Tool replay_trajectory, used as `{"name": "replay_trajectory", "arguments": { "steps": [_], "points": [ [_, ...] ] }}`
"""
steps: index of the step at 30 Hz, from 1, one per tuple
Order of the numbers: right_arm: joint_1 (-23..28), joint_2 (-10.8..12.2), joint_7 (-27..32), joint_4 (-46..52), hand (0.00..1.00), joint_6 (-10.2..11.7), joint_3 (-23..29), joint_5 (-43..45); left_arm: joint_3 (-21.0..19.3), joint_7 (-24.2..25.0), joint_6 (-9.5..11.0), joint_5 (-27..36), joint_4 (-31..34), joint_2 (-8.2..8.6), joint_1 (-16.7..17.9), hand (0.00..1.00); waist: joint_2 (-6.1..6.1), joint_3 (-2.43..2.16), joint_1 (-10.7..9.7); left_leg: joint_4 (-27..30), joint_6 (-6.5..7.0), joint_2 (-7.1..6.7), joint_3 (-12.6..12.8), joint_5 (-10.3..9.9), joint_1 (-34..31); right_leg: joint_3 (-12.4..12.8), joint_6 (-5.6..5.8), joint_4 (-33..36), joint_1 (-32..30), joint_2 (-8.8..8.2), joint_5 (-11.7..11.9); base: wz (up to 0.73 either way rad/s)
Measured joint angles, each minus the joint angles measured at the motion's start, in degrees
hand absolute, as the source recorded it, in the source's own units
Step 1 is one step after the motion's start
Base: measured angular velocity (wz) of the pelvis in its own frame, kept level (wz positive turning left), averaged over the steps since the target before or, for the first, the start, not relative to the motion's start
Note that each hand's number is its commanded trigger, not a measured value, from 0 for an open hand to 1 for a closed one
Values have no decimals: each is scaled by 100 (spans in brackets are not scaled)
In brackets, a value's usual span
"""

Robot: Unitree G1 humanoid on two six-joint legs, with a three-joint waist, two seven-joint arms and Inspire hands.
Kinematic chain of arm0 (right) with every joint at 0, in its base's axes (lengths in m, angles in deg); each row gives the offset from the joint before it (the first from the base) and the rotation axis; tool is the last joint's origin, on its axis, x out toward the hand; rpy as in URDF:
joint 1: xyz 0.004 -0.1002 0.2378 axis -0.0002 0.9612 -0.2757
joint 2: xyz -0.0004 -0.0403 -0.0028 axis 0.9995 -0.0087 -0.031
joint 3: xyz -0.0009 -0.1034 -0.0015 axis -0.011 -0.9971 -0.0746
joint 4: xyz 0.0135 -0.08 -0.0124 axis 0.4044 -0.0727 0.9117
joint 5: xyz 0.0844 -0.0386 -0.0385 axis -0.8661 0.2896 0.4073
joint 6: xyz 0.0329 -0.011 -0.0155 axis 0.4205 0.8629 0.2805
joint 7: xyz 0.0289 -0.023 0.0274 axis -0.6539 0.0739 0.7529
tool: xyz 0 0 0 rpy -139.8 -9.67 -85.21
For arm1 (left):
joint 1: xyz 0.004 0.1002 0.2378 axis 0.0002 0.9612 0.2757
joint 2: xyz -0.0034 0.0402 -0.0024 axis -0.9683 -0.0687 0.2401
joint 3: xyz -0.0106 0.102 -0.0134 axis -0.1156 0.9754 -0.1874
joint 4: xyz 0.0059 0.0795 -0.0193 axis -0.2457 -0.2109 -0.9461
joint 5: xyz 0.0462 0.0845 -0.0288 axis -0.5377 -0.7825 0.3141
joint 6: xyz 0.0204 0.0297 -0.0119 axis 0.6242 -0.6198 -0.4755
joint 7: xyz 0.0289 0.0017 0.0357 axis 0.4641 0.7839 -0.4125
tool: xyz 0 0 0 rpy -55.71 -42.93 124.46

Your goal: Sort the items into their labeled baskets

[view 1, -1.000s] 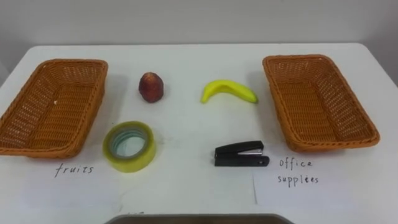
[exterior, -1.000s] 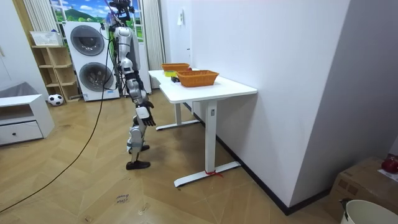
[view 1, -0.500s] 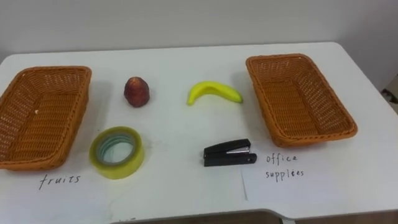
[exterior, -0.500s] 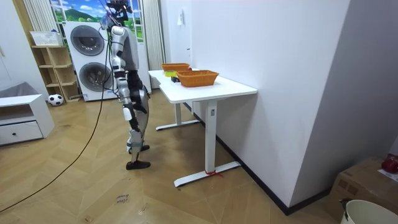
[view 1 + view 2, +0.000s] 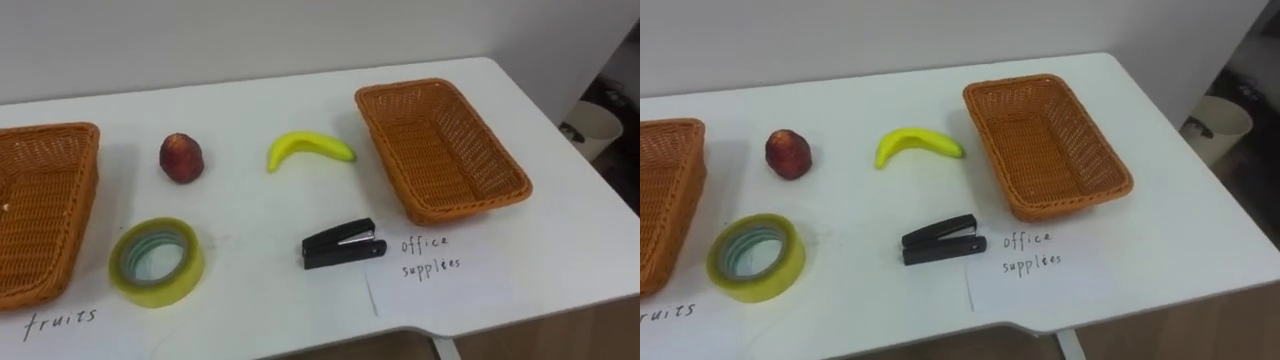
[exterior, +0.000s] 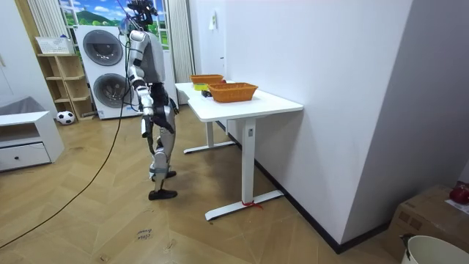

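Observation:
On the white table lie a red apple, a yellow banana, a yellow-green tape roll and a black stapler. The wicker basket at the left has a handwritten "fruits" label in front of it. The wicker basket at the right stands behind an "office supplies" paper. Both baskets hold nothing. In the room view I stand a step back from the table. My right hand and left hand hang low by my hips, too small to read.
A wall runs close behind the table. Its right edge drops to the floor, where a white bin stands. In the room view, washing machines and a shelf stand behind me, and a low white cabinet is at the room view's left.
The eye view has swung to the right, so the left basket is now cut off. In the room view my upper body has turned to its right and my arm has drawn in. Nothing on the table has moved.

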Motion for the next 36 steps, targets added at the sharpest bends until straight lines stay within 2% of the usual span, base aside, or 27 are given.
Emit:
{"name": "replay_trajectory", "arguments": {
  "steps": [4,7,9,14,17,20,25,28,32,36],
  "points": [
    [-8,-1,618,597,0,180,16,61,3,0,6,-3,220,-1,76,0,-81,12,-1,-2,0,-7,2,0,-7,8,6,-11,-7,-6,-4,0],
    [-6,0,1129,1132,0,240,130,68,4,19,25,-7,411,4,161,0,-113,-5,0,-2,1,-18,1,0,-89,21,10,-4,-88,-12,-5,0],
    [-39,-19,1491,1501,0,403,226,153,7,19,29,-10,443,3,214,0,-90,-13,-5,-1,6,-21,-3,3,-145,20,16,5,-147,-13,0,0],
    [-86,-129,1856,2328,0,481,262,464,4,118,38,-20,441,2,214,0,-28,-5,4,17,7,-20,-13,4,-184,8,13,27,-187,-12,3,0],
    [-120,-230,1977,2804,0,545,268,809,5,206,81,-116,441,2,214,0,7,17,15,15,7,-21,-26,5,-167,-18,13,14,-180,-11,3,2],
    [-125,-237,2180,3367,0,609,270,1082,14,299,84,-114,401,4,216,0,12,36,52,14,7,-20,-54,5,-181,-69,13,14,-184,-12,3,6],
    [-234,-299,2313,4269,0,623,223,1526,14,387,96,-121,53,3,102,0,-32,60,197,13,7,-19,-32,5,-200,-145,15,101,-277,-27,1,-6],
    [-395,-393,2240,4648,0,623,208,1625,12,391,93,-121,24,1,137,0,-132,93,217,19,11,-20,-31,7,-215,-153,18,89,-289,-30,-1,-2],
    [-472,-490,2149,5046,0,613,149,2076,49,408,92,-191,24,-6,82,0,-213,62,331,74,14,-23,-81,9,-292,-210,18,81,-304,-37,-1,7],
    [-855,-567,1937,5493,0,621,86,3003,67,426,101,-349,-105,-17,75,0,-196,55,363,77,14,-22,-116,9,-285,-284,15,97,-279,-38,3,3]
  ]
}}
